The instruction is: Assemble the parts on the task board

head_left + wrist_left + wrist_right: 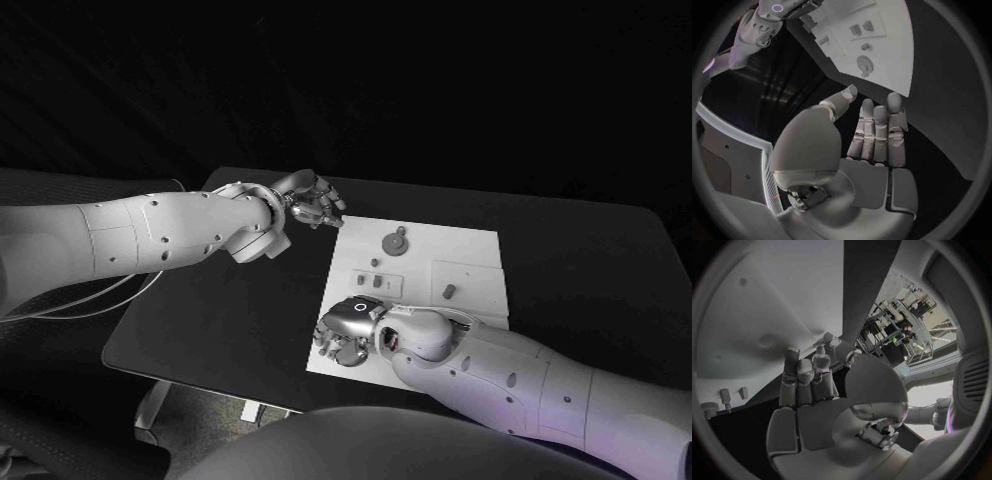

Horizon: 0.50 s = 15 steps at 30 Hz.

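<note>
White, flat and rectangular, the task board (433, 265) lies in the middle of the black table (216, 320), its long axis running away from the robot.

Head view: the left hand (307, 203) is above the table just off the board's far left corner, fingers loosely apart, holding nothing. The right hand (351, 330) is over the board's near left corner, fingers pointing left and slantwise down; this view does not show whether they touch the board.

Parts counted on the board in the head view:
- one round part (394, 241) with a short stem, near the far end;
- two small dark rectangular parts (371, 282) side by side at mid-board, left of centre;
- one small dark part (449, 291) inside a faintly outlined square on the right half.

A further small mark sits between the round part and the pair; its nature cannot be determined.

Left wrist view: the left hand's fingers (877, 131) are partly curled and side by side, the thumb apart from them, the palm empty. The board's far corner lies beyond the fingertips, apart from them.

Right wrist view: the right hand's fingers (804, 377) are partly curled, close together, with nothing held. Two small grey parts (733, 394) stand on the board beside the hand.

No brand, label or legible writing is visible.
</note>
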Each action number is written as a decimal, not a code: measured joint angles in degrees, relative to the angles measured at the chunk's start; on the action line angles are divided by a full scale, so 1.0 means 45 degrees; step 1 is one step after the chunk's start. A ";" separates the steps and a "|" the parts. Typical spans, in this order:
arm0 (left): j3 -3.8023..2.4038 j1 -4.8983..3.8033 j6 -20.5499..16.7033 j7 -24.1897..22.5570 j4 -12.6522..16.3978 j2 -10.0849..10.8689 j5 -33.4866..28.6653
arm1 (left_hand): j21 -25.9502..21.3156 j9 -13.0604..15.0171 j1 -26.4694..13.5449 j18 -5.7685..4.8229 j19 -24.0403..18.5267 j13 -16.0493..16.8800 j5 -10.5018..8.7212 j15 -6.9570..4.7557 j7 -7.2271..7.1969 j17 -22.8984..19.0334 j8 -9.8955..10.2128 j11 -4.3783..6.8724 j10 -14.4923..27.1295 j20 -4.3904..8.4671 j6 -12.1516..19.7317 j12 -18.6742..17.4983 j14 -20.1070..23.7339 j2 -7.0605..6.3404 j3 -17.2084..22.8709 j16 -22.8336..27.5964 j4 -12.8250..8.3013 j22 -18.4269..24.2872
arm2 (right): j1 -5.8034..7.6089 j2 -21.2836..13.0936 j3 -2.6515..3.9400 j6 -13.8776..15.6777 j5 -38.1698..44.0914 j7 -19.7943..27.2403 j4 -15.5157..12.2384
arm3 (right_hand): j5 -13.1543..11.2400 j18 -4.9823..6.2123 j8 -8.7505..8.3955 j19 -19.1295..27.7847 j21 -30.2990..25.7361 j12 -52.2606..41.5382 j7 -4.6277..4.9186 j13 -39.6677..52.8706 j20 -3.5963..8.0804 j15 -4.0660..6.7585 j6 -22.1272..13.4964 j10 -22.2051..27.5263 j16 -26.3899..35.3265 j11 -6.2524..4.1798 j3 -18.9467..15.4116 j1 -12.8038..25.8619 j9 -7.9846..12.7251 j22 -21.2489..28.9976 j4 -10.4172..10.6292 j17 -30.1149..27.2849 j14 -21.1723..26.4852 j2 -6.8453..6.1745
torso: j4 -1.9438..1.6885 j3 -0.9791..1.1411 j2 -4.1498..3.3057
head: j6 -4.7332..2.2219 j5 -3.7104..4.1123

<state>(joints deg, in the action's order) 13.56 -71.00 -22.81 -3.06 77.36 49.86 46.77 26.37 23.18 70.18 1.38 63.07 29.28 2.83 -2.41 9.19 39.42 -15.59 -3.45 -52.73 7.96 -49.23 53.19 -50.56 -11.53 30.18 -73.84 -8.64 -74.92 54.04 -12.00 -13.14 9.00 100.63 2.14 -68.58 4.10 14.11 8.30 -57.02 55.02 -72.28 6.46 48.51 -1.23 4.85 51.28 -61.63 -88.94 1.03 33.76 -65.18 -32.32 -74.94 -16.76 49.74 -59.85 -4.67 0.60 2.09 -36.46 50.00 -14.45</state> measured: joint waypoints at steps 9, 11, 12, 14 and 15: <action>0.0000 0.0000 0.0018 0.0000 -0.0006 -0.0054 -0.0014 | 0.0000 0.0000 0.0000 0.0000 -0.0001 0.0000 0.0000 0.0017 0.0008 0.0000 0.0000 0.0001 -0.0001 -0.0001 0.0006 0.0000 0.0015 0.0000 0.0000 0.0000 0.0000 0.0002 | -0.0080 0.0080 0.0024 0.0080 0.0096 -0.0023 0.0090 | 0.0000 0.0108 0.0168 -0.0001 0.0097 -0.0018 0.0074 0.0017 -0.0001 0.0009 0.0074 -0.0001 -0.0005 0.0000 0.0000 0.0106 0.0006 0.0000 0.0000 0.0000 -0.0015 0.0106 | 0.0002 0.0009 0.0000 | 0.0000 -0.0029; 0.0000 0.0000 0.0022 0.0000 -0.0008 -0.0056 -0.0017 | 0.0000 0.0000 0.0000 0.0000 -0.0002 0.0000 0.0000 0.0018 0.0025 0.0000 0.0000 0.0001 -0.0001 -0.0002 0.0023 0.0000 0.0016 0.0000 0.0000 0.0000 0.0000 0.0001 | -0.0083 0.0084 0.0024 0.0081 0.0107 -0.0023 0.0091 | 0.0027 0.0110 0.0303 -0.0002 0.0098 -0.0051 0.0151 0.0019 -0.0001 -0.0007 0.0150 0.0028 -0.0004 0.0028 0.0000 0.0193 0.0005 0.0000 0.0000 0.0000 -0.0033 0.0226 | 0.0002 0.0011 0.0000 | 0.0000 -0.0032; 0.0000 0.0000 0.0023 0.0000 -0.0011 -0.0060 -0.0018 | 0.0000 -0.0001 0.0000 0.0000 -0.0004 0.0000 0.0000 0.0018 0.0025 0.0000 0.0000 0.0001 -0.0001 -0.0004 0.0023 0.0000 0.0016 0.0000 0.0000 0.0000 0.0000 0.0002 | -0.0085 0.0086 0.0024 0.0082 0.0112 -0.0023 0.0091 | 0.0111 0.0111 0.0377 -0.0002 0.0099 -0.0051 0.0171 0.0018 -0.0002 -0.0008 0.0171 0.0065 -0.0051 0.0066 0.0071 0.0211 0.0004 0.0000 -0.0009 0.0000 -0.0034 0.0344 | 0.0002 0.0011 0.0000 | 0.0000 -0.0033; 0.0000 0.0000 0.0026 0.0000 -0.0016 -0.0070 -0.0020 | 0.0000 -0.0001 0.0000 0.0001 -0.0021 0.0000 0.0000 0.0018 0.0025 0.0000 0.0000 0.0002 -0.0001 -0.0021 0.0023 0.0000 0.0017 0.0000 0.0000 0.0000 0.0000 0.0002 | -0.0090 0.0092 0.0024 0.0083 0.0120 -0.0023 0.0092 | 0.0175 0.0110 0.0442 -0.0002 0.0100 -0.0051 0.0131 0.0038 -0.0002 -0.0009 0.0215 0.0067 -0.0055 0.0068 0.0094 0.0239 -0.0007 0.0000 -0.0018 0.0000 -0.0035 0.0372 | 0.0002 0.0011 0.0000 | 0.0000 -0.0039; 0.0000 0.0000 0.0027 0.0000 -0.0018 -0.0076 -0.0021 | 0.0000 -0.0001 0.0000 0.0000 -0.0021 0.0000 0.0000 0.0018 0.0025 0.0000 0.0000 0.0001 -0.0001 -0.0020 0.0023 0.0000 0.0017 0.0000 0.0000 0.0000 0.0000 0.0002 | -0.0098 0.0105 0.0024 0.0084 0.0123 -0.0023 0.0092 | 0.0175 0.0110 0.0522 -0.0002 0.0100 -0.0051 0.0089 0.0039 -0.0002 -0.0010 0.0338 0.0067 -0.0055 0.0068 0.0094 0.0238 -0.0018 0.0000 -0.0018 0.0000 -0.0038 0.0372 | 0.0002 0.0011 0.0000 | 0.0000 -0.0040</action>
<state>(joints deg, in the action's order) 13.56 -71.00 -22.69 -3.06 77.28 49.52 46.67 26.37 23.17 70.18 1.38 62.98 29.28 2.83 -2.33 9.30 39.42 -15.59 -3.44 -52.74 7.87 -49.13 53.19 -50.49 -11.53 30.18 -73.84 -8.64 -74.91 53.60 -11.53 -13.03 9.38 101.19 2.03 -68.17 4.89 14.60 10.65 -57.03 55.47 -72.51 6.86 48.69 -1.23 4.80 52.80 -61.33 -89.18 1.33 34.18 -64.10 -32.40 -74.94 -16.84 49.74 -60.02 -3.00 0.61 2.14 -36.46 50.00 -14.63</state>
